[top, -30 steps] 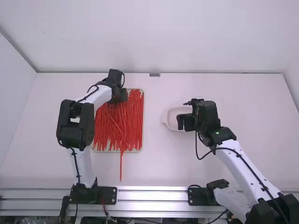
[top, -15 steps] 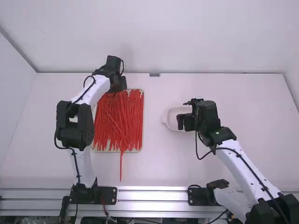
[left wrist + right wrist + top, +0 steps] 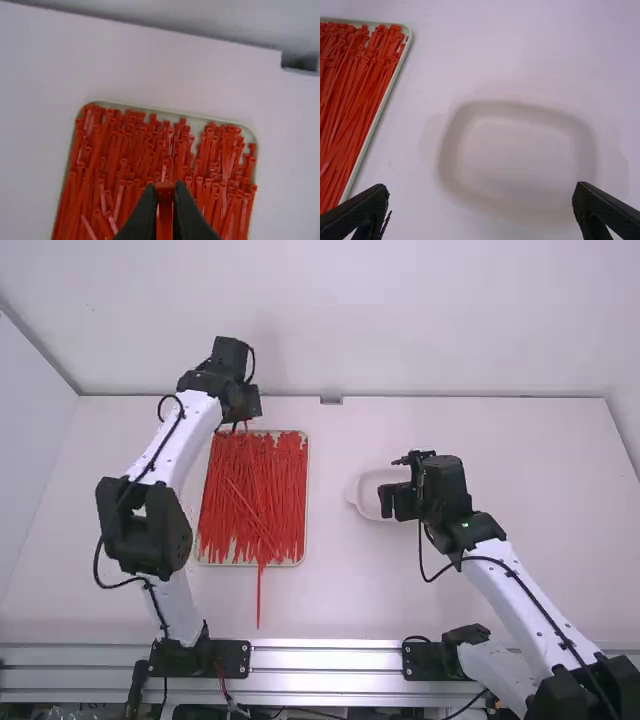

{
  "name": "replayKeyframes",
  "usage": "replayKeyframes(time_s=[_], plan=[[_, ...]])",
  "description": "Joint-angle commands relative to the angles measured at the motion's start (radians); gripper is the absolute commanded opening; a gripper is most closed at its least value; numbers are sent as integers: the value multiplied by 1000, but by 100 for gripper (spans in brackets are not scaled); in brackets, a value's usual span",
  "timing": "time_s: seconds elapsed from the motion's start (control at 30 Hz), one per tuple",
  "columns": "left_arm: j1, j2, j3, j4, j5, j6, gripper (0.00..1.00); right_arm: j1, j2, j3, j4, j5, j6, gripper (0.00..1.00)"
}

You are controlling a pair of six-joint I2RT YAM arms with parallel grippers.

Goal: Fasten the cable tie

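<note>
A pile of red cable ties lies in a pale tray at the table's left middle. My left gripper hangs above the tray's far edge, shut on the head of one red cable tie that stands between its fingers. My right gripper is open over the near side of a white dish, with nothing between its fingers.
One loose red tie sticks out past the tray's near edge toward the arm bases. A small grey fitting sits at the back wall. The table's right half lies bare but for the white dish.
The left gripper has risen from the pile and pulled back toward the far wall, lifting one tie. The right arm has stayed still.
</note>
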Motion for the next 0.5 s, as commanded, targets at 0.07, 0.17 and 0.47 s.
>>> replayKeyframes(time_s=[0.07, 0.17, 0.47], plan=[[3, -156, 24, -39, -5, 11, 2, 3, 4, 34, 2, 0, -2, 98], [3, -219, 24, -72, 21, 26, 1, 3, 4, 34, 1, 0, -2, 98], [-5, -477, -37, -136, 27, 26, 1, 3, 4, 34, -1, -5, -2, 98]])
